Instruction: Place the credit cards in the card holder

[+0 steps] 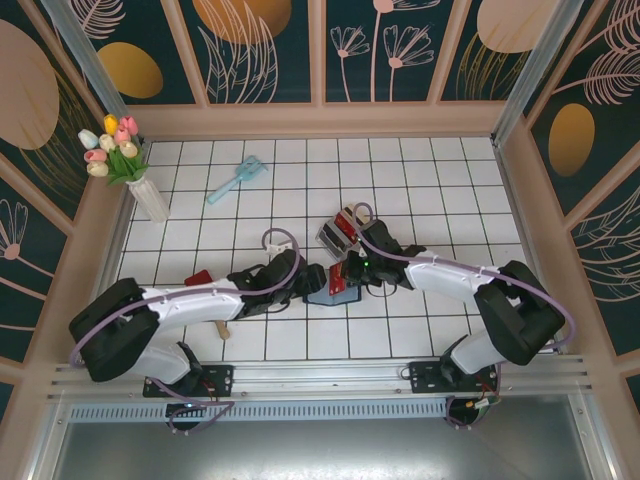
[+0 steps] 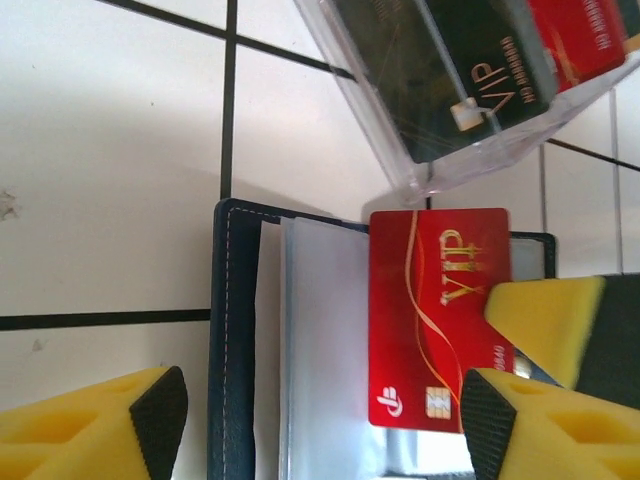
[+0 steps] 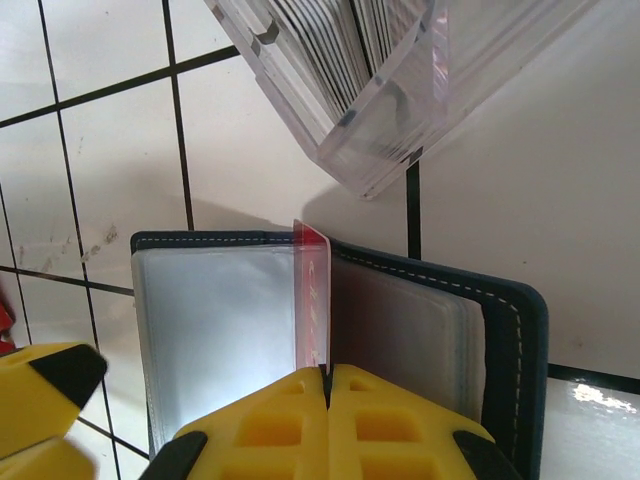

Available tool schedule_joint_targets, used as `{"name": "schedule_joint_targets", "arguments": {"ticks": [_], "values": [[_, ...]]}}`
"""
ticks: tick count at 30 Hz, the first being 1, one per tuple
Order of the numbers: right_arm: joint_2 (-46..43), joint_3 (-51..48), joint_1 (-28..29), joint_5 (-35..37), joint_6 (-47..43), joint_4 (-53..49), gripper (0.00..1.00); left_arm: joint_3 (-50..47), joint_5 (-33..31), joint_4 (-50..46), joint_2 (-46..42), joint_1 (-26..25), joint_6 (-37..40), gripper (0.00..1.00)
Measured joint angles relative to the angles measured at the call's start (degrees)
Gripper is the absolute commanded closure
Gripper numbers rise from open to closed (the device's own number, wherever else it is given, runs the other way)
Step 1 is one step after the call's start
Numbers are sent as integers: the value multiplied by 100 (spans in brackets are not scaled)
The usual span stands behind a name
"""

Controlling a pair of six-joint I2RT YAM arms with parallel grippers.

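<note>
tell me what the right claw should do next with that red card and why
Probably ease the red VIP card down into a clear pocket of the open navy card holder. The right claw is shut on the card, which stands on edge over the holder's fold, not visibly seated in a pocket.

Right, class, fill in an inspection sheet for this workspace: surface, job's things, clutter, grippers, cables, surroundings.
Surface: white tiled table.
Job's things: card holder lies open; red card stands on edge over it; more cards sit in the clear rack just beyond.
Clutter: tulip vase, blue brush, small red item by the left arm.
Grippers: right gripper shut on the red card; left gripper open over the card holder.
Cables: lilac cables loop along both arms.
Surroundings: floral wall panels.
</note>
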Motion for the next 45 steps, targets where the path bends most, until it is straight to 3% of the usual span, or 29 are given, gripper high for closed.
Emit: {"name": "schedule_joint_targets", "arguments": {"ticks": [6,10,18,45], "values": [[11,35,9,33,-83,-35,100,181,-96,-76,507,81,157,67],[-125,13,-20,-11,-81,-13,100,184,-157,-144,686,107,157,77],[-745,-490,-186,-275,39,304,100,168,-160,-149,833,107,157,79],[-319,-962,-142,-549,317,1252,100,164,-144,-55,935,118,199,85]]}}
